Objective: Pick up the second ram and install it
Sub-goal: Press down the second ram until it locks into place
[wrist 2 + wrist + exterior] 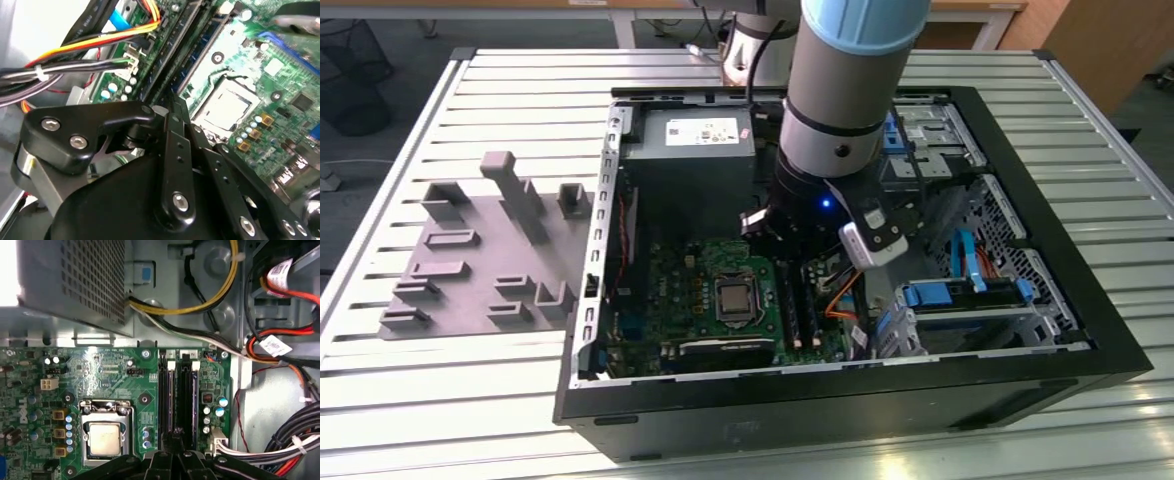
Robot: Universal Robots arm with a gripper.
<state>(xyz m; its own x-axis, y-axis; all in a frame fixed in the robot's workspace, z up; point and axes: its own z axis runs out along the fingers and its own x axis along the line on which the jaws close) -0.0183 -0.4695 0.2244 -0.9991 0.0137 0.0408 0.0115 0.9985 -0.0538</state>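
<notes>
Case point(1067, 370): we see it open, filling the exterior view's centre.
Motherboard point(115, 375): inside, processor point(104, 437) lower left in the first wrist view.
Gripper point(175, 447): over the slots, fingers seemingly together; holding nothing.
Second ram point(192, 395): in the slots, centre of the first wrist view.
Cables point(295, 445): crowd alongside.

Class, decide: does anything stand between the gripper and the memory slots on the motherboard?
Nothing visible does. The gripper hangs right over the memory slots beside the processor. The cables lie off to one side, away from the slots. It does not hold the second ram.
</notes>
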